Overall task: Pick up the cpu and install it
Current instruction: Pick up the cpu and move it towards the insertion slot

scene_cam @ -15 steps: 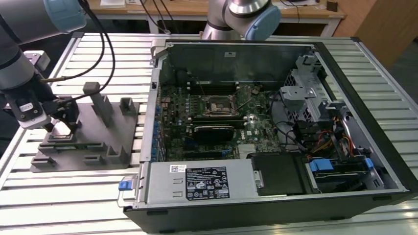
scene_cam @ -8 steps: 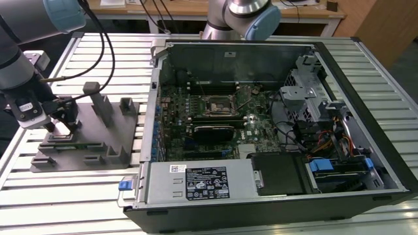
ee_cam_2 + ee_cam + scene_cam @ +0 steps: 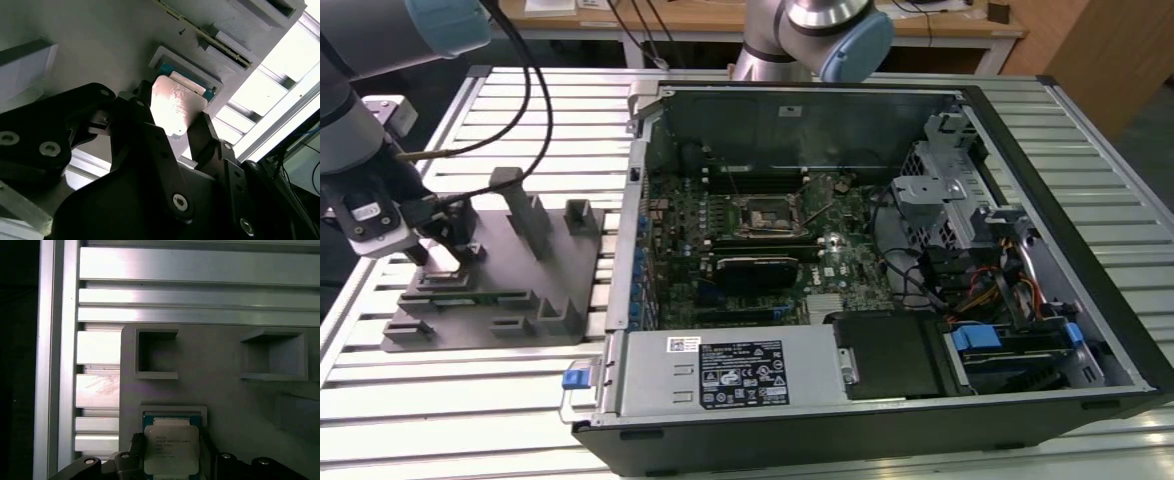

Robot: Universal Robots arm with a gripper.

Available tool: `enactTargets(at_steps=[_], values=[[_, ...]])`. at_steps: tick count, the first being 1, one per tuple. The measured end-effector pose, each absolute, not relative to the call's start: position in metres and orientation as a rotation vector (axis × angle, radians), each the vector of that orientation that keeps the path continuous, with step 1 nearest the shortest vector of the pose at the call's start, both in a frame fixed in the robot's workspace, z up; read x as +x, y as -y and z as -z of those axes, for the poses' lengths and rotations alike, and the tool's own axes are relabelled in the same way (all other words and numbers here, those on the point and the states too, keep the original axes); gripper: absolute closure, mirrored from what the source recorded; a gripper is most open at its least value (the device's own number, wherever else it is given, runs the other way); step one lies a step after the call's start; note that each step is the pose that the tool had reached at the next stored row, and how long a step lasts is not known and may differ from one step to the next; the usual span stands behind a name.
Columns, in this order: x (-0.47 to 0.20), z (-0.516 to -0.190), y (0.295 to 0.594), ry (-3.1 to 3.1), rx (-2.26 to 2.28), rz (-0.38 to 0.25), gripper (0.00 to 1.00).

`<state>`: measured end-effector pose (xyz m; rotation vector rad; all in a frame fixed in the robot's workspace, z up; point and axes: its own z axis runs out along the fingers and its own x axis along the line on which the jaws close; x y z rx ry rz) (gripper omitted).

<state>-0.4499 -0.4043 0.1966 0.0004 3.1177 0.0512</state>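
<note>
So the fingers (image 3: 200, 137) were pinching the cpu (image 3: 176, 106) by two opposite sides, as far as we could tell from both wrist views, silvery top facing up. We think the chip sat in, or barely above, its shallow pocket (image 3: 172, 411). That pocket was in the grey fixture block (image 3: 560, 270), and we couldn't see any real gap under the chip. The block was parked near the surface's (image 3: 454, 400) edge on the exterior view's left, with the arm (image 3: 360, 130) hanging over it.

The open computer case (image 3: 1107, 330) took up the middle of the surface and ran toward the exterior view's right, well apart from the block. Inside it, the motherboard socket (image 3: 767, 215) looked empty.

Our read: grab basically made, lift not clearly done, and the carry over plus the install all left to do.
</note>
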Motion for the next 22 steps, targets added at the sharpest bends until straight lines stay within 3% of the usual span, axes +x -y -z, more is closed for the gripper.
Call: enactTargets(at_steps=[22], values=[[-0.450,-0.226,0.404,-3.118,0.000,-0.053,0.47]])
